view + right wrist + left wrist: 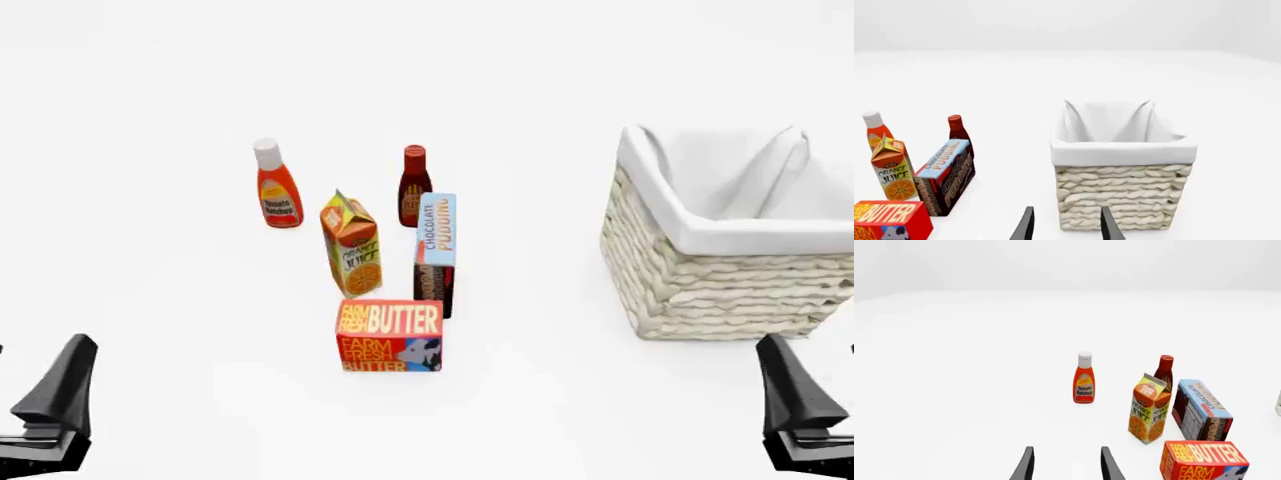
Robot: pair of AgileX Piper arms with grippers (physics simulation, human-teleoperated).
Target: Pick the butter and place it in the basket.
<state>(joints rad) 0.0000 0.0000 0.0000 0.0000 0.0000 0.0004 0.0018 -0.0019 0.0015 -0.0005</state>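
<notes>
Butter (388,336) upright on white surface (160,300), front of grocery cluster, untouched. Chocolate pudding box (435,254) just behind at 1 o'clock, orange juice carton (350,243) at 11 o'clock. Ketchup bottle (276,184) and dark sauce bottle (414,186) farther back. Basket (727,270) well apart at 3 o'clock from butter. Left claw (1066,465) spread, empty, butter beside it. Right claw (1066,225) spread, empty, facing basket wall.

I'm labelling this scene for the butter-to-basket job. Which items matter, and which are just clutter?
Matter: butter, basket.
Clutter: orange juice carton, chocolate pudding box, tomato ketchup bottle, dark red sauce bottle.
</notes>
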